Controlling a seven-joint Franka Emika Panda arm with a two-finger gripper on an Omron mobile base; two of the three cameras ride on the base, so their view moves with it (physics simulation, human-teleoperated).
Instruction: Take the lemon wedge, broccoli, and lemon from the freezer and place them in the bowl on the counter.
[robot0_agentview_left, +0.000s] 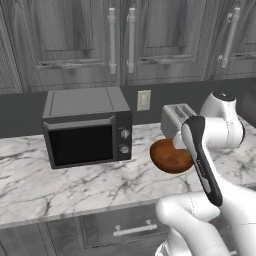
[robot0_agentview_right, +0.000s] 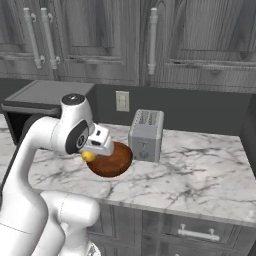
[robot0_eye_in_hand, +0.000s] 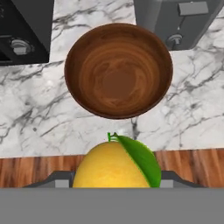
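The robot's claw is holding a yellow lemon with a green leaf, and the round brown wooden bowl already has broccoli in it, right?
Not quite. The claw does hold the yellow lemon with a green leaf, but the round brown wooden bowl has nothing in it: no broccoli. The hand view looks straight into it and shows only bare wood.

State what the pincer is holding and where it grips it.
The pincer holds the lemon, a finger at each of its sides, the green leaf on top. The exact contact is hidden.
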